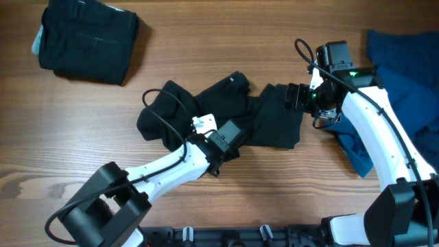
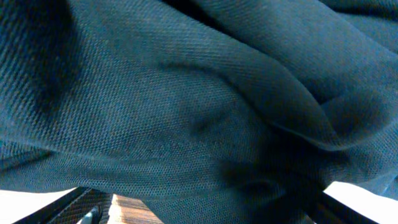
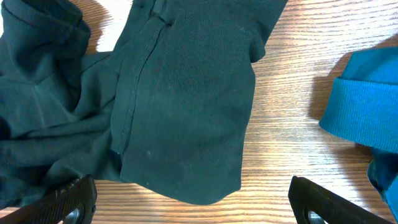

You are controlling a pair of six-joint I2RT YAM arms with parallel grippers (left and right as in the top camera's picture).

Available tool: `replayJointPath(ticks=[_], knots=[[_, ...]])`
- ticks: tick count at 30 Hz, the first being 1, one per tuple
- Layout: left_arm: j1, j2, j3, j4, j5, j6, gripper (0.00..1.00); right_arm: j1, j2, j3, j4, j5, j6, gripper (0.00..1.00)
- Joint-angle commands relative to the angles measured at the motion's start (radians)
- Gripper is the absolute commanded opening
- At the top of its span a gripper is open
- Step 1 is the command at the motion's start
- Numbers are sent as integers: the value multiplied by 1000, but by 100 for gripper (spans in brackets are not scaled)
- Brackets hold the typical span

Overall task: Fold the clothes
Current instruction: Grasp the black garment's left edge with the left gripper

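Observation:
A crumpled black shirt [image 1: 206, 103] lies across the middle of the table. My left gripper [image 1: 230, 137] is pressed down into its near edge. In the left wrist view the dark fabric [image 2: 186, 93] fills nearly the whole picture, and my left gripper [image 2: 199, 214] stands wide with cloth between its fingers [image 2: 68, 208]. My right gripper [image 1: 288, 97] hovers over the shirt's right end. In the right wrist view it [image 3: 193, 208] is open, with the shirt's hem [image 3: 186, 137] just ahead of its fingertips [image 3: 62, 199].
A folded black garment [image 1: 86, 38] rests at the back left. A heap of blue clothes [image 1: 405, 82] lies at the right, under and beside my right arm; its blue cuff [image 3: 367, 106] shows next to the right finger. Bare wood table [image 1: 288, 185] lies in front.

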Motion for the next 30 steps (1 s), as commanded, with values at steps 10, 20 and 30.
replayJointPath(ticks=[10,20,30], knots=[[4,37,-11,6,51,144,74,-1,-20,-3,-8,-1,-17,100],[4,37,-11,-69,77,159,71,-1,-20,-3,-10,-1,-16,100],[4,37,-11,-64,54,286,66,-1,-20,-3,-12,-2,-9,100]])
